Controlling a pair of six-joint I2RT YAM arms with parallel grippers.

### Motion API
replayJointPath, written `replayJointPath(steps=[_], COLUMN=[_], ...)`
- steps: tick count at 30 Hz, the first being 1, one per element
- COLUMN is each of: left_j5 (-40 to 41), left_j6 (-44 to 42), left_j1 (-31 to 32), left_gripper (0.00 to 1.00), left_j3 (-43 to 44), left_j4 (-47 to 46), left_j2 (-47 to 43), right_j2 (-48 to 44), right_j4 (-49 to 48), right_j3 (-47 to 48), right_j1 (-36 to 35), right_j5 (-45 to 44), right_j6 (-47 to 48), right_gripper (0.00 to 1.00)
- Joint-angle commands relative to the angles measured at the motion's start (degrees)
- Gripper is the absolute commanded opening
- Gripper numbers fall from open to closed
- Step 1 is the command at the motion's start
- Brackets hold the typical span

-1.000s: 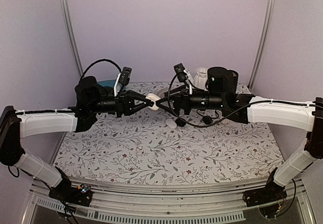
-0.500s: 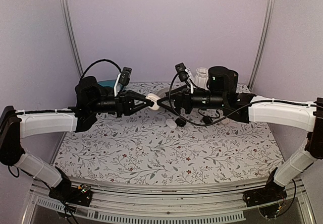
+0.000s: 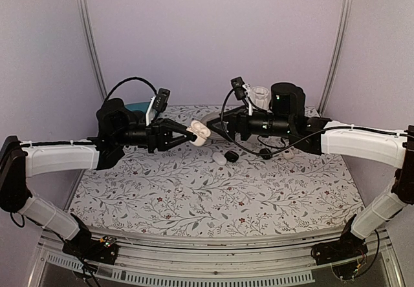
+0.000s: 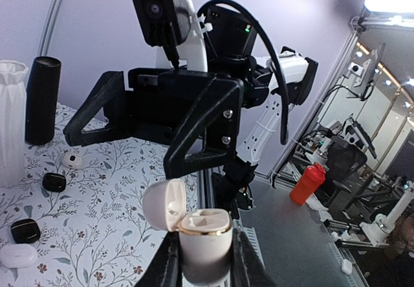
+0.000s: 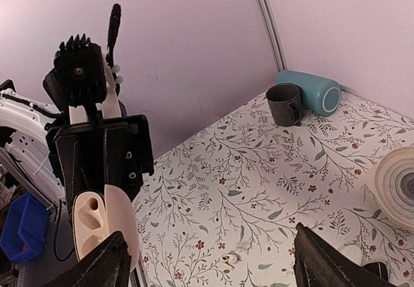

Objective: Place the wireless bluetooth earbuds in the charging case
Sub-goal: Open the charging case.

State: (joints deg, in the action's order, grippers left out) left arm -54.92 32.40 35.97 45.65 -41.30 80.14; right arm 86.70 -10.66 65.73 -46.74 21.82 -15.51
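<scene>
My left gripper (image 3: 189, 134) is held above the table, shut on the body of the white charging case (image 3: 198, 133). In the left wrist view the charging case (image 4: 204, 233) stands upright between the fingers (image 4: 167, 267) with its lid (image 4: 164, 203) flipped open, and both wells look empty. My right gripper (image 3: 218, 127) hangs open just right of the case, not touching it, its jaws wide apart (image 5: 210, 274). One tiny white earbud (image 5: 229, 258) lies on the floral tablecloth below. The other earbud is out of view.
A white oval pod (image 3: 220, 159) and black pods (image 3: 231, 156) (image 3: 265, 152) lie under the right arm. A white ribbed vase (image 3: 259, 97) and a black cylinder (image 3: 284, 99) stand at the back. A dark mug (image 5: 284, 103) and a teal cylinder (image 5: 312, 90) sit far left.
My right gripper, which was touching the case, has drawn back to the right. The case lid now stands open. The left arm has held still.
</scene>
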Motion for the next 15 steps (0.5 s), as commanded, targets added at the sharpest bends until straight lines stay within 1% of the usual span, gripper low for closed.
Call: replayJointPath(steps=[1,3,6,9,12,15], left_j5=[2.56,3.91,4.7,4.54,3.36,2.17], left_j6=[-2.05,-2.79,-2.82,-2.79,-2.58,-2.26], left_j1=[0.51,0.43,0.41,0.38,0.37,0.4], left_gripper=[0.0,0.0,0.0,0.0,0.0,0.0], left_j3=[-0.05,0.38,0.27,0.23,0.23,0.31], left_j4=[0.97,2.31,1.92,1.26,-0.27,-1.39], left_j2=[-0.84,-0.56,-0.36,-0.23,0.02,0.34], right_j2=[-0.92,-0.99,-1.6,-2.66,-2.61,-0.88], right_j4=[-0.65,-0.68,-0.81,-0.77,-0.64,-0.33], right_j3=[1.95,2.3,1.89,1.6,1.79,2.84], right_j1=[0.23,0.22,0.25,0.24,0.21,0.23], right_j5=[4.95,6.43,6.24,5.45,6.93,10.25], right_j6=[-0.47,-1.02,-1.95,-2.42,-2.63,-3.43], right_gripper=[0.87,0.87,0.86,0.85,0.84,0.77])
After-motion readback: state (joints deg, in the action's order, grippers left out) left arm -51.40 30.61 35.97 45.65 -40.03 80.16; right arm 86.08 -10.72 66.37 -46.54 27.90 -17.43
